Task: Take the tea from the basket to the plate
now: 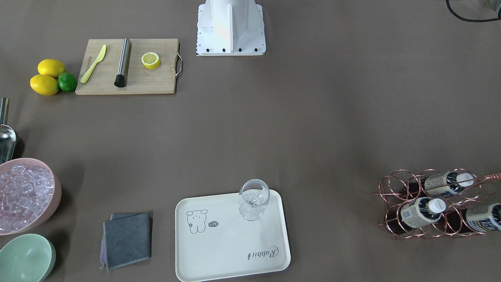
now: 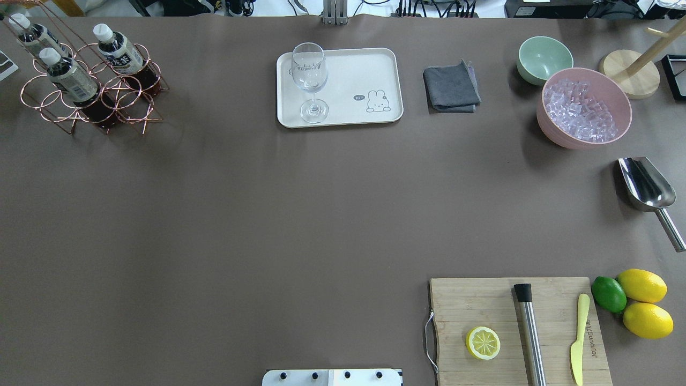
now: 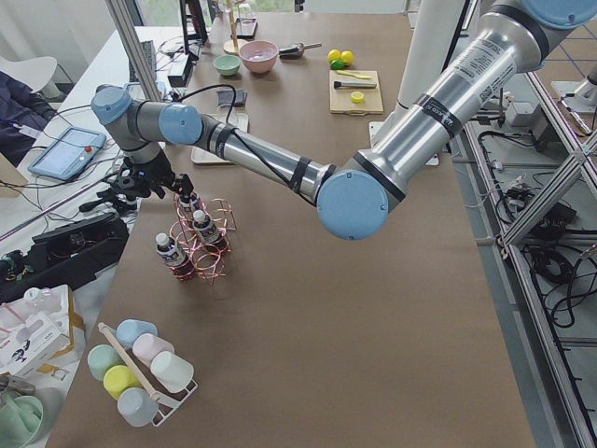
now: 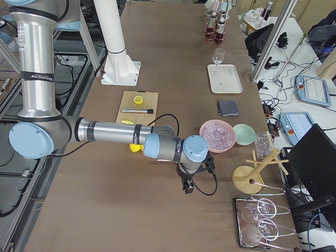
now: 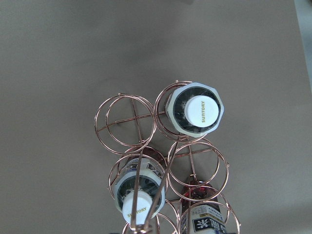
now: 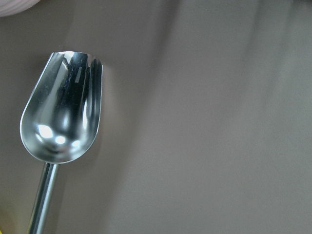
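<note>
Three tea bottles stand in the copper wire basket (image 2: 128,102) at the table's far left corner: one (image 2: 69,78), a second (image 2: 118,53) and a third (image 2: 32,35). In the front-facing view the basket (image 1: 391,188) holds them at the right, one at the front (image 1: 424,211). The left wrist view looks straight down on a white cap (image 5: 201,109) and the basket's rings (image 5: 96,124). The left gripper (image 3: 140,182) hangs close above the basket (image 3: 201,247); it is open. The cream plate (image 2: 348,69) (image 1: 227,243) carries a wine glass (image 2: 310,80). The right gripper (image 4: 188,184) hovers over a steel scoop (image 6: 61,112); I cannot tell its state.
A wooden cutting board (image 2: 552,311) holds a lemon half (image 2: 482,343), a yellow knife and a steel rod. Lemons and a lime (image 2: 608,294) lie beside it. A pink bowl of ice (image 2: 584,107), a green bowl (image 2: 544,59), a grey cloth (image 2: 451,87) and a wooden stand (image 2: 629,72) sit at far right.
</note>
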Tool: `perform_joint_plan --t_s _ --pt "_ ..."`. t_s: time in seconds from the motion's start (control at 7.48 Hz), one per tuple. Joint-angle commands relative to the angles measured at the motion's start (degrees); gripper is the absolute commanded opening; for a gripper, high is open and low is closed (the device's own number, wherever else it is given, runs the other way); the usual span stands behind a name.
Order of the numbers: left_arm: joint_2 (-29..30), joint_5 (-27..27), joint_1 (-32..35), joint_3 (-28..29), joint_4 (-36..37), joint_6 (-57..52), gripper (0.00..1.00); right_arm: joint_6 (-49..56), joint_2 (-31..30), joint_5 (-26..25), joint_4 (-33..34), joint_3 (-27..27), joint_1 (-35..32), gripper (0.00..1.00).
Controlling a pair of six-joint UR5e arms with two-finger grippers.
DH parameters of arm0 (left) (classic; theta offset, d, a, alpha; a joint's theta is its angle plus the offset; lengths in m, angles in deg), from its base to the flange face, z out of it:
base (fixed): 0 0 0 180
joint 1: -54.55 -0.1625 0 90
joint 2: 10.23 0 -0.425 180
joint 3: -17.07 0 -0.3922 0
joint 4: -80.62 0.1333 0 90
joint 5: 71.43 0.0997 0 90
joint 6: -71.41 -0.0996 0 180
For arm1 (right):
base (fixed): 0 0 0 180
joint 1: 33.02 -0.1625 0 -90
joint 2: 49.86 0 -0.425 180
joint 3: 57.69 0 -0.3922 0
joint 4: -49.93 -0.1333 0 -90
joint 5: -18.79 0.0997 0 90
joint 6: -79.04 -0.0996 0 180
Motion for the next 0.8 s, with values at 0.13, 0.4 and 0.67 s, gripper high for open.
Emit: perform_joint_plan --t_s 0.13,0.4,0.67 --pt "-0.33 -0.11 -0.03 -1.76 0.12 1.37 0.31 0.03 0.01 0.01 0.02 0.02 -0.02 0.99" --pt "-0.34 -0.11 0.14 -2.9 0.29 1.38 0.0 -0.05 0.01 0.01 0.02 -0.07 -0.02 0.99" --pt "0.27 -0.03 1.54 -4.74 4.31 -0.28 0.0 0.12 0.1 0.09 0.02 -0.24 0.07 0.99"
